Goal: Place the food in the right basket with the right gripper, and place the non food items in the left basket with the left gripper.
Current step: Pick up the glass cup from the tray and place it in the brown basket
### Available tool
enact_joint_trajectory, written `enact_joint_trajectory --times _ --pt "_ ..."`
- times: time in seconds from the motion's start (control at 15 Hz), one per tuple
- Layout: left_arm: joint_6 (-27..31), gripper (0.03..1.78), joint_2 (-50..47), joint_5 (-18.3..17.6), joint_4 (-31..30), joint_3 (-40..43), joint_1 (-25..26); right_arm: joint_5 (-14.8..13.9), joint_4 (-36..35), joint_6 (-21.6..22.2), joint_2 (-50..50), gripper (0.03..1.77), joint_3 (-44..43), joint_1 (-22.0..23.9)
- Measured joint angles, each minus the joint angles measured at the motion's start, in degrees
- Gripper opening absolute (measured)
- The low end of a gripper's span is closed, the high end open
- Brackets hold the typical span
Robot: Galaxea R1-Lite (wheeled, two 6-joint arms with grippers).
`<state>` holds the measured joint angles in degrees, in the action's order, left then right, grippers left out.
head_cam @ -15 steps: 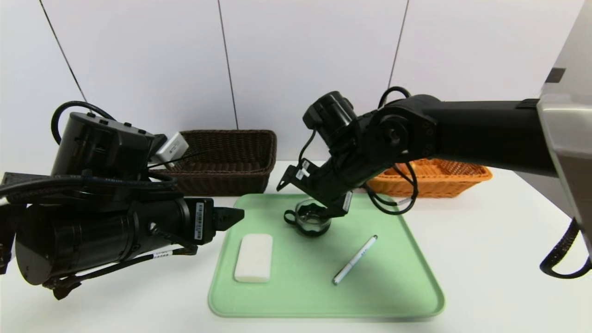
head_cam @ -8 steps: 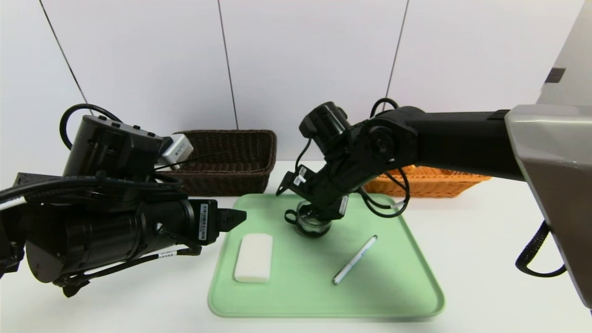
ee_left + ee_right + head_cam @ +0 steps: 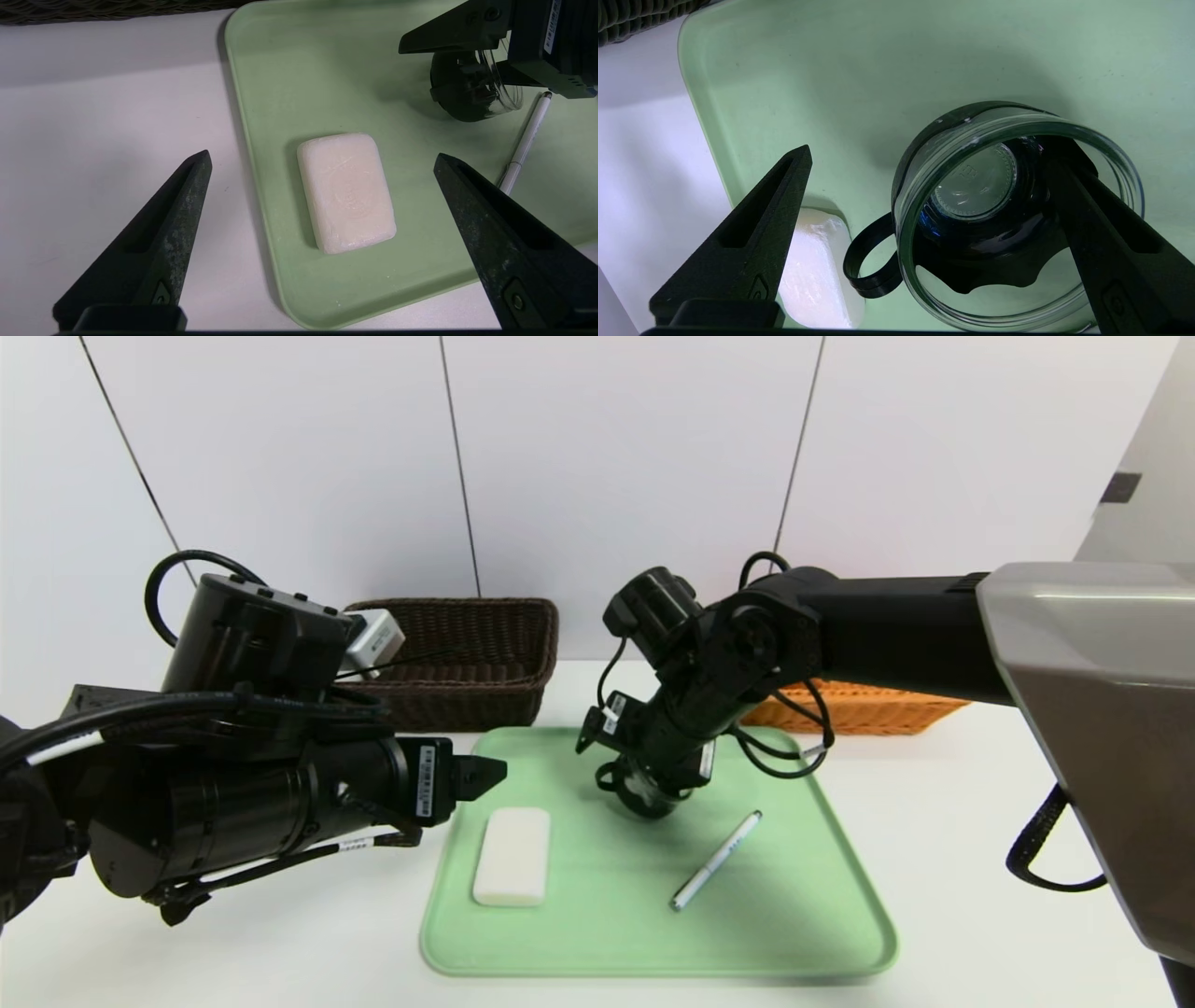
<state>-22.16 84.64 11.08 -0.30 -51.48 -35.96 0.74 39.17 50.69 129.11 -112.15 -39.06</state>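
On the green tray (image 3: 784,933) lie a white block (image 3: 512,855) and a slim white pen (image 3: 716,860). A clear glass cup (image 3: 976,186) with a black handle (image 3: 866,263) stands at the tray's far middle. My right gripper (image 3: 644,789) is down over the cup and open; one finger is inside the rim, the other outside on the handle side. My left gripper (image 3: 485,775) hovers open at the tray's left edge, and the block (image 3: 348,191) lies ahead between its fingers, untouched. The food is out of view.
The dark brown left basket (image 3: 467,658) stands behind the tray at the far left. The orange right basket (image 3: 878,705) stands at the far right, partly hidden by my right arm. A wall runs close behind both baskets.
My right arm has swung down and lowered its gripper onto the cup. The left arm has crept slightly toward the tray. Both grippers stay open.
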Motion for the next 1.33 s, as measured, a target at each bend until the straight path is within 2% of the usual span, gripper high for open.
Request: enact_joint_trajectory --times 0.33,0.67,0.87,1.33 --pt "-0.1 1.69 0.9 0.0 -0.1 -0.1 -0.6 0.1 -0.3 -0.1 0.0 1.69 0.0 0.3" --pt "-0.2 1.69 1.0 0.0 -0.1 -0.1 -0.6 1.1 -0.6 -0.5 0.0 1.69 -0.1 -0.4" --pt "-0.2 1.69 1.0 0.0 -0.1 -0.1 -0.6 2.9 -2.3 -0.4 -0.2 1.69 -0.1 -0.6" --pt "-0.3 1.69 0.9 0.0 -0.1 0.0 -0.6 3.8 -3.8 -0.5 -1.0 1.69 0.0 -2.5"
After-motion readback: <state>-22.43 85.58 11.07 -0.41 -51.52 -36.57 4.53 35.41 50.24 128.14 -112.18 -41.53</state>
